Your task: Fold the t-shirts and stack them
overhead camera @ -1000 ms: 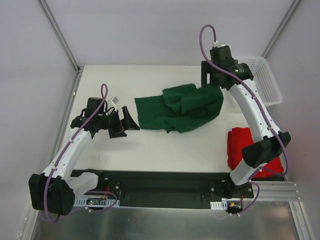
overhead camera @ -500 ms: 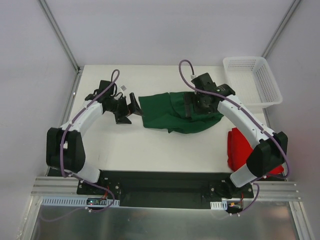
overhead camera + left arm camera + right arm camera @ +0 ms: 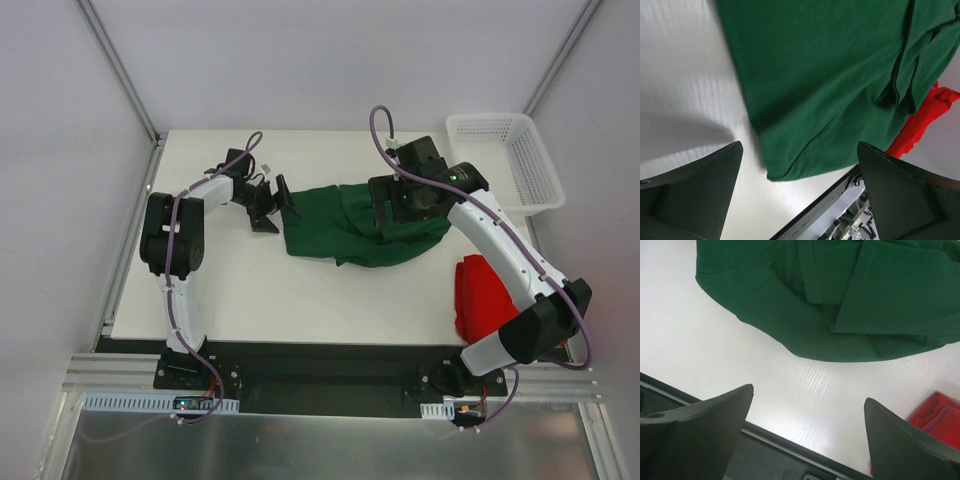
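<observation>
Top cam sits high over the near edge, looking down on the whole white tabletop [image 3: 300,290]. Both wrist cams hang in close over the crumpled dark green t-shirt [image 3: 830,75] — left one from its left edge, right one over its near edge — and each catches the folded red t-shirt [image 3: 940,415] at the frame's edge.

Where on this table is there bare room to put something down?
The widest bare patch is the near strip of table, in front of the green shirt and left of the red shirt. A thinner strip runs behind the green shirt, left of the basket. The right side is crowded.
</observation>
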